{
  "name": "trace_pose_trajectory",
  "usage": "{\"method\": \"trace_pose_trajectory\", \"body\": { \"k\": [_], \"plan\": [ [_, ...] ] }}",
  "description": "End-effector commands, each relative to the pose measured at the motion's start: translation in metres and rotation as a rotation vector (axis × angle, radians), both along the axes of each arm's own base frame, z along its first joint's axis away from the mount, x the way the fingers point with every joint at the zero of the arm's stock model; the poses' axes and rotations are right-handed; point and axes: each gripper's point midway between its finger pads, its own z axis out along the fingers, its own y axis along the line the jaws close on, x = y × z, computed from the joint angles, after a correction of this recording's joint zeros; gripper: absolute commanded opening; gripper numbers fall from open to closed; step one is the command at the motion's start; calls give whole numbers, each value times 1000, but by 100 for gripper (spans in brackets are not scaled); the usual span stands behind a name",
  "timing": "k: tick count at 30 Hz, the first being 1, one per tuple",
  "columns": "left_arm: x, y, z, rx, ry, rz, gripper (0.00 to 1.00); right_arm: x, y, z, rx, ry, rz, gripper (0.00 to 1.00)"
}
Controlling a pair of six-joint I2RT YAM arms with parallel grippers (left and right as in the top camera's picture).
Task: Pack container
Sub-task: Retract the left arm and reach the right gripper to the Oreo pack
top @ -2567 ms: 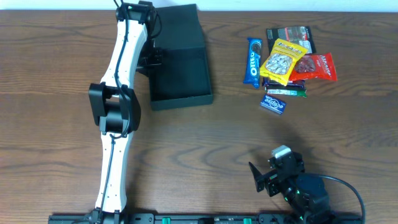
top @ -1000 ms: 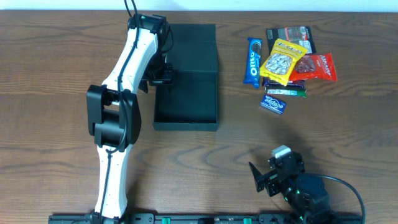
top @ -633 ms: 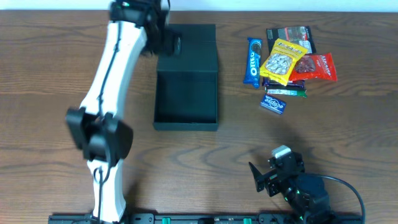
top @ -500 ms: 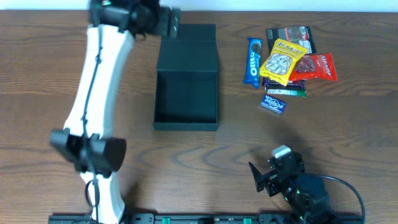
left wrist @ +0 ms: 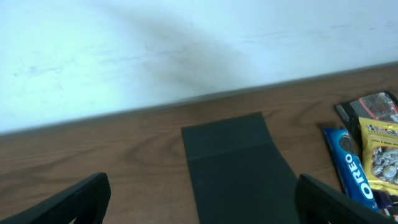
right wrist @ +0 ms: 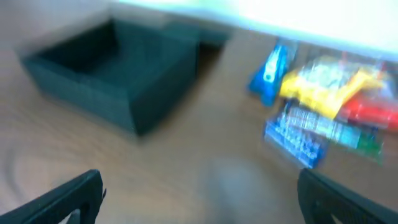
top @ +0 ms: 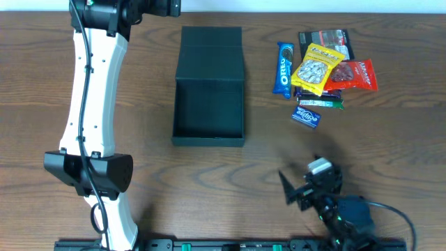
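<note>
The container (top: 209,104) is a matte, dark, square cardboard box with plain straight walls, standing on a brown wood-grain desk (top: 390,139) a little left of the middle. Its near wall is a narrow dark band. Behind it the tray is open with nothing inside, and past the far wall the hinged flap lid (top: 211,52) is folded back, showing one crease across it in the left wrist view.

To the right of the box, apart from it, lies a heap of glossy packets. Nearest is a small blue packet (top: 305,117), then a green-edged bar (top: 322,102). Beyond these are a long blue Oreo packet (top: 283,68), a yellow pouch (top: 316,68), a red pouch (top: 357,75) and, farthest, a dark packet (top: 324,38).

The right gripper (top: 294,193) sits at the near edge of the desk, well apart from the box. Its wrist view is blurred, yet both fingers stand spread wide at the frame's corners, holding nothing.

The left gripper (left wrist: 202,183) is at the far edge, left of the lid and touching nothing. Its dark fingers (left wrist: 81,199) are likewise spread wide, with a pale wall (left wrist: 186,50) beyond the desk.
</note>
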Motion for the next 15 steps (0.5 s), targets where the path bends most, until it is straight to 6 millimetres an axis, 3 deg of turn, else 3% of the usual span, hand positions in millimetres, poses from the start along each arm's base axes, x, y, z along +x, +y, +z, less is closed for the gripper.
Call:
{"method": "trace_pose_trajectory", "body": {
  "k": [1,3,5,12,15],
  "plan": [
    [2,-1,-4,6,2,-10,95,4,6,35,306,-10,-33,99],
    [3,-1,-3,5,0,-10,96,5,6,43,476,33,-61,99],
    [3,-2,-2,4,-5,-11,95,6,4,45,527,50,-81,99],
    [5,-13,5,-37,-31,-62,96,6,3,84,682,-49,-57,99],
    [6,-15,8,-48,-46,-75,96,6,2,86,728,-38,-61,99]
  ]
}}
